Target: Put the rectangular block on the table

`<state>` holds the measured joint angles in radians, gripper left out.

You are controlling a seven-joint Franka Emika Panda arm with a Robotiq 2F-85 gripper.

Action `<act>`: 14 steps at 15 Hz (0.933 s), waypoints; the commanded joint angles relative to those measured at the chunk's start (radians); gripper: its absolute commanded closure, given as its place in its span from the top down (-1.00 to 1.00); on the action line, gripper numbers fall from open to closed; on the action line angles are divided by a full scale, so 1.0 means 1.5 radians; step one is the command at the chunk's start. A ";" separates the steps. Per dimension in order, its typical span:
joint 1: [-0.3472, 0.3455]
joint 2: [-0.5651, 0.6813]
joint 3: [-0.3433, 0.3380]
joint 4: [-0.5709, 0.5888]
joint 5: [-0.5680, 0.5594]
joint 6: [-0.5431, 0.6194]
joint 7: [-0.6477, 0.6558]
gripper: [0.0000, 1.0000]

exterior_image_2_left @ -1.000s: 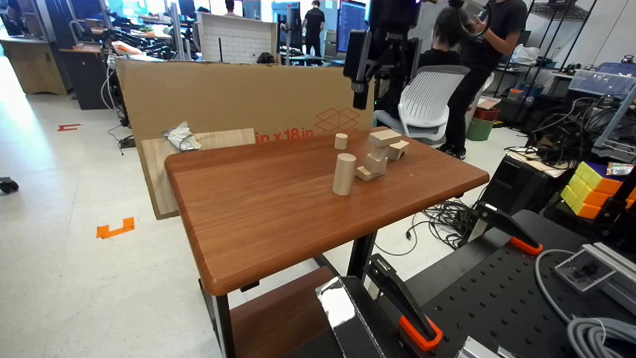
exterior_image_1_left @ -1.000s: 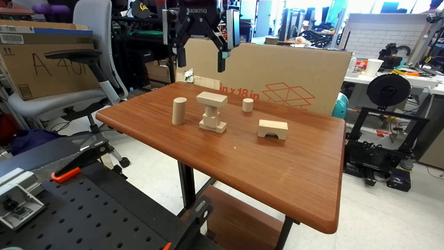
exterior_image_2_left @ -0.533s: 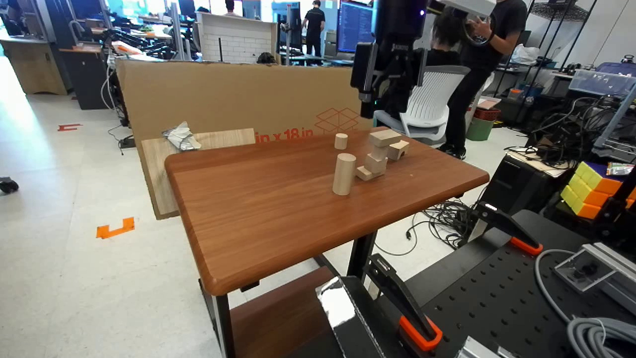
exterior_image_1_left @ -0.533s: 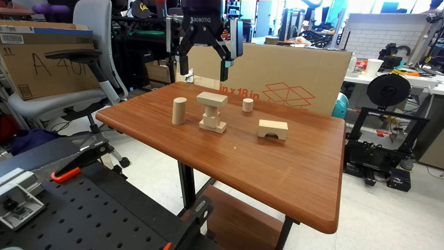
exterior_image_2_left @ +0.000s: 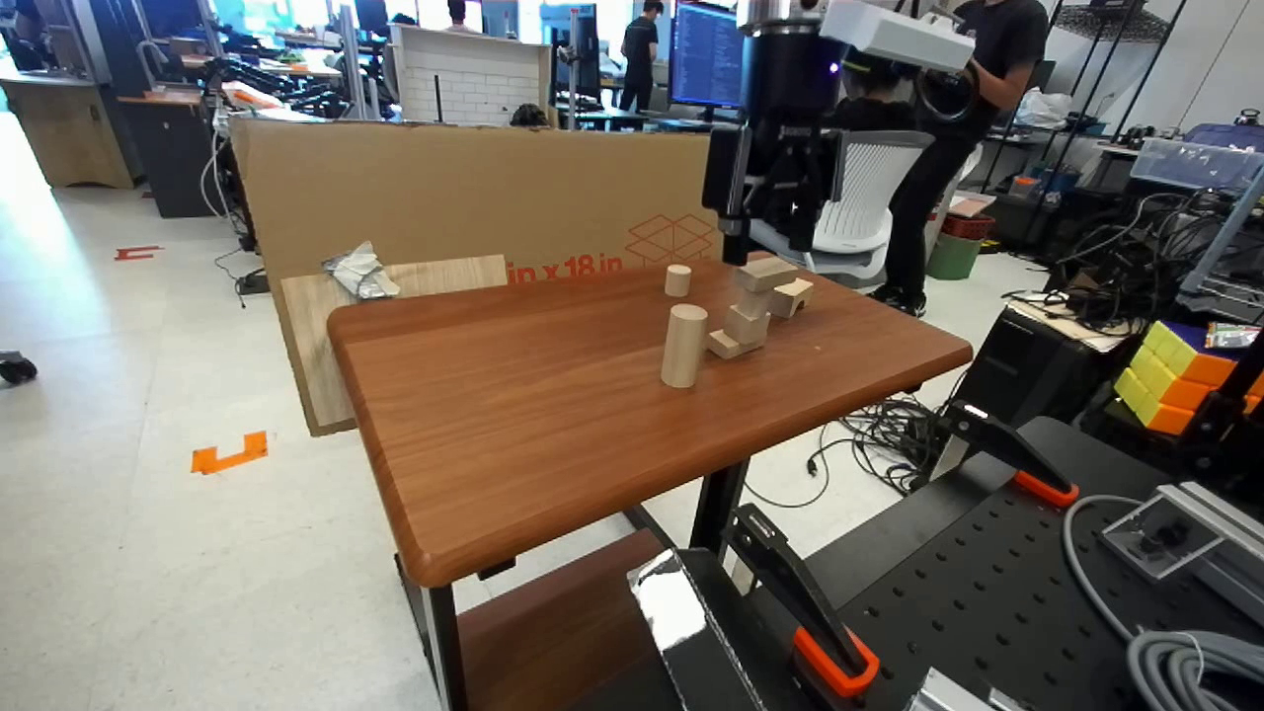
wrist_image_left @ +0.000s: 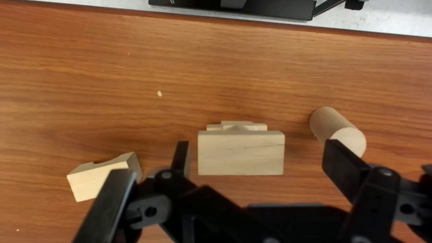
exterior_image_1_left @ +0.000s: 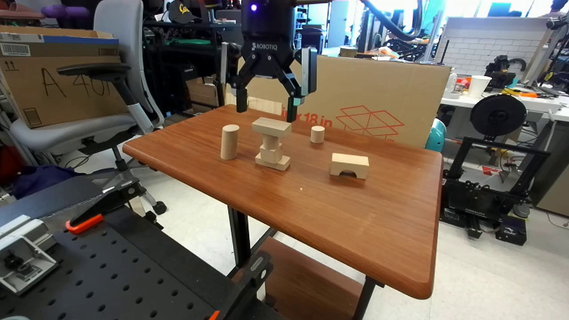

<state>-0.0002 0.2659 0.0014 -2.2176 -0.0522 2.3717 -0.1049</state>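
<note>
The rectangular block (exterior_image_1_left: 271, 127), a pale wooden slab, lies flat on top of a small stack of wooden pieces on the reddish-brown table (exterior_image_1_left: 338, 213). The block also shows in an exterior view (exterior_image_2_left: 765, 273) and in the wrist view (wrist_image_left: 241, 153). My gripper (exterior_image_1_left: 266, 114) is open and empty, pointing down, with its fingertips close to the block's top level. In the wrist view the block lies between the spread fingers (wrist_image_left: 256, 150), nearer the left finger, and touches neither. The lower stack pieces are mostly hidden there.
A tall wooden cylinder (exterior_image_1_left: 229, 142) stands beside the stack, close to one finger in the wrist view (wrist_image_left: 337, 130). A short cylinder (exterior_image_1_left: 317, 134) and an arched block (exterior_image_1_left: 349, 166) stand on the table. A cardboard sheet (exterior_image_1_left: 355, 93) stands behind the table.
My gripper has moved down toward the stack, and slightly right in both exterior views. It stays open. The wooden pieces have not moved.
</note>
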 commanded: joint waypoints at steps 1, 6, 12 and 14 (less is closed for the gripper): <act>-0.002 0.021 -0.003 0.028 -0.004 -0.023 0.009 1.00; -0.003 0.022 -0.008 0.030 -0.008 -0.029 0.015 1.00; -0.004 0.028 -0.011 0.041 -0.006 -0.049 0.013 1.00; -0.003 0.030 -0.011 0.046 -0.006 -0.052 0.012 1.00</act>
<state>-0.0010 0.2944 -0.0171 -2.1845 -0.0532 2.3311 -0.0934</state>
